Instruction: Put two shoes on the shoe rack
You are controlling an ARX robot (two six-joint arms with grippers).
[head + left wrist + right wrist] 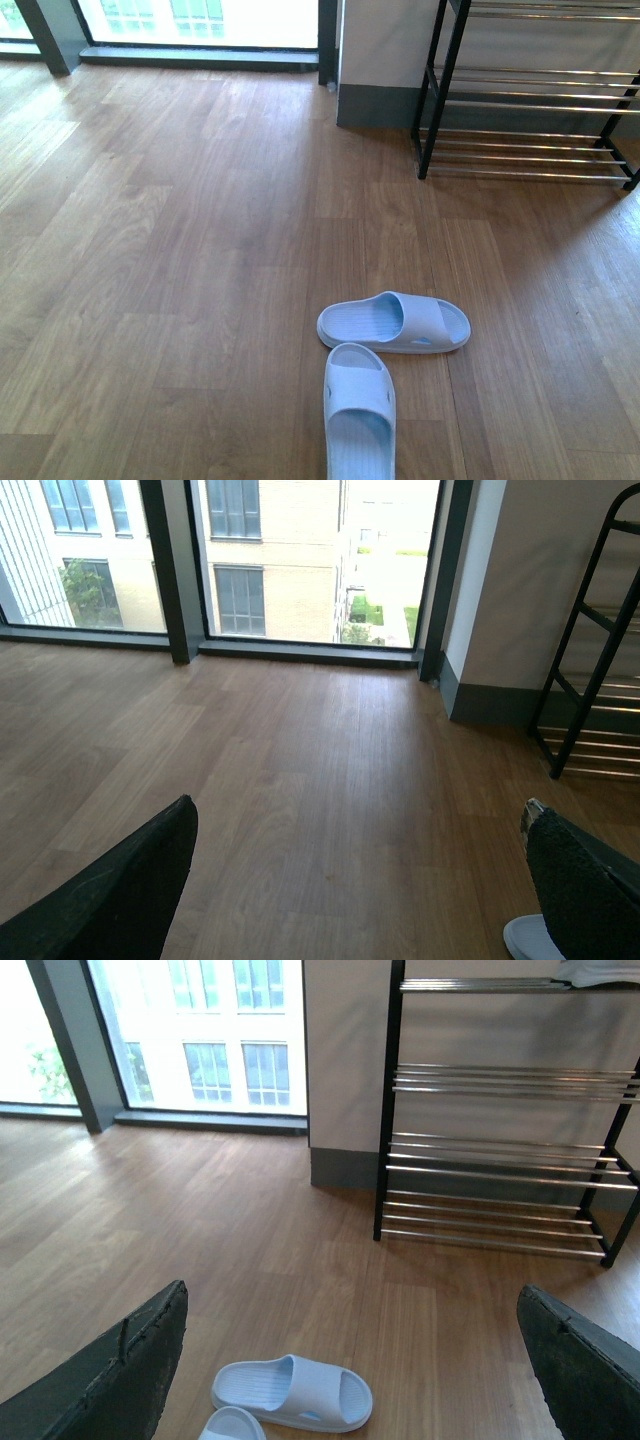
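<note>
Watching remotely, I saw one pale-blue slide (393,322) crosswise on the wood floor (180,250), its mate (359,410) just beside it, shoe rack (540,104) well apart by the wall (380,40), left gripper (358,815) and right gripper (350,1298) both fingers spread.

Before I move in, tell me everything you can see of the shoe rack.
The shoe rack has a black metal frame and tiers of thin chrome bars; four show in the right wrist view. It stands upright on the wooden floor, close in front of the pale wall. Something white sits at the top tier's edge, cut off. The pale slides lie on the floor, apart from it.
</note>
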